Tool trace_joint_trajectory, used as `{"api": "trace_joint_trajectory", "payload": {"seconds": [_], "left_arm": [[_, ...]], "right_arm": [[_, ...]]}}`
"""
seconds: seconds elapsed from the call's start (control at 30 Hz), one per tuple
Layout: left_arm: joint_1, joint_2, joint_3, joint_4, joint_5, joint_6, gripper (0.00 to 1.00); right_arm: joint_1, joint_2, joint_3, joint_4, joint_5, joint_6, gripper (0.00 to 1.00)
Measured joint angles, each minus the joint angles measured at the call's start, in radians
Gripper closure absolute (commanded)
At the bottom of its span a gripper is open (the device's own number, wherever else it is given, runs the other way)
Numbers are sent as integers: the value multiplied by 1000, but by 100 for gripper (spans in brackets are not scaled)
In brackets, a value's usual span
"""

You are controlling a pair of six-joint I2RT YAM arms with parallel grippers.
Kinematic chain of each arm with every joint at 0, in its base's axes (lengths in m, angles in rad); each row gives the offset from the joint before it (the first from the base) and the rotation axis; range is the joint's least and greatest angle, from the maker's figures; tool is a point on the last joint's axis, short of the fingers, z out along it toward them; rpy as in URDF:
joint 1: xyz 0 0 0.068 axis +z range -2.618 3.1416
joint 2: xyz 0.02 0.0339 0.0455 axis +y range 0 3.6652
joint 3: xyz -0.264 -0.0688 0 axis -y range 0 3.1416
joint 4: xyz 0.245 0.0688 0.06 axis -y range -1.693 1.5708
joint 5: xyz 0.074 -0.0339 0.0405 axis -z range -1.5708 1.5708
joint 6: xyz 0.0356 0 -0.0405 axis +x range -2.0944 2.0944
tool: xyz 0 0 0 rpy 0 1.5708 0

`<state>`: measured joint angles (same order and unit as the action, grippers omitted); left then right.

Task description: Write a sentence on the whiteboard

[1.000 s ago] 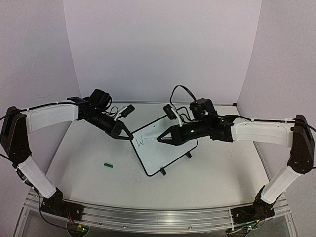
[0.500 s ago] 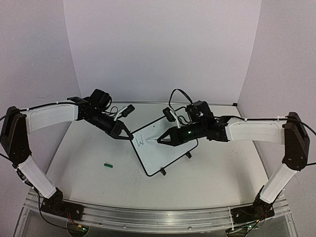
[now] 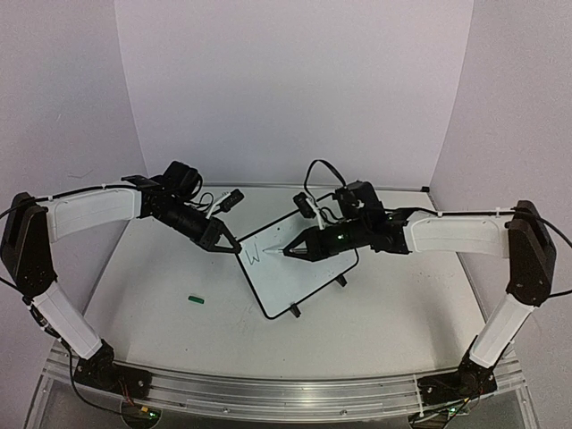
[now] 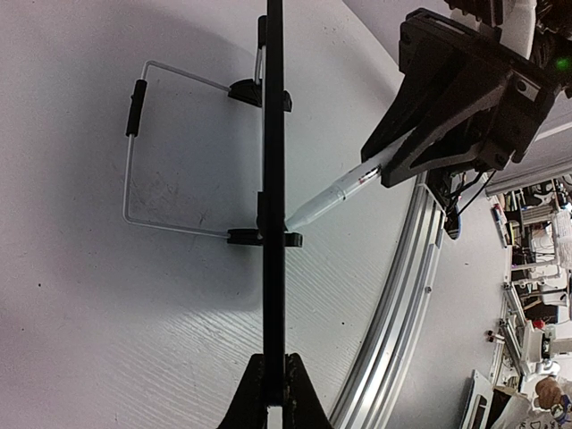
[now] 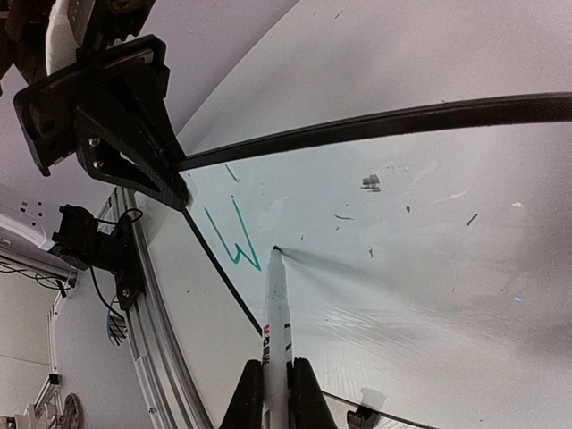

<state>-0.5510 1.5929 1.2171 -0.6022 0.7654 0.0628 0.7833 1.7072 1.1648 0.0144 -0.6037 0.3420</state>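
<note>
The whiteboard (image 3: 290, 281) stands tilted mid-table, with a green "W" (image 3: 255, 255) near its upper left corner. My left gripper (image 3: 234, 246) is shut on that corner's black frame; in the left wrist view the whiteboard (image 4: 273, 179) shows edge-on between the left gripper's (image 4: 275, 362) fingers. My right gripper (image 3: 299, 252) is shut on a white marker (image 5: 277, 313). The marker's tip touches the whiteboard (image 5: 402, 250) just right of the "W" (image 5: 234, 237). The right gripper (image 5: 275, 371) pinches the barrel near its rear end.
A small green cap (image 3: 197, 298) lies on the table left of the board. A wire stand (image 4: 134, 152) and black feet (image 3: 294, 311) sit behind and under the board. An aluminium rail (image 3: 268, 393) runs along the near edge.
The right arm has shifted slightly to the left, with the marker still at the board beside the "W". The left arm and the board have not moved.
</note>
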Motion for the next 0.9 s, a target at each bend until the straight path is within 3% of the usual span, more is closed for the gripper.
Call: {"api": "trace_joint_trajectory", "payload": {"seconds": [0.9], "left_arm": [[0, 0, 0, 0, -1, 0, 100]], "right_arm": [[1, 17, -16, 0, -32, -1, 100]]}}
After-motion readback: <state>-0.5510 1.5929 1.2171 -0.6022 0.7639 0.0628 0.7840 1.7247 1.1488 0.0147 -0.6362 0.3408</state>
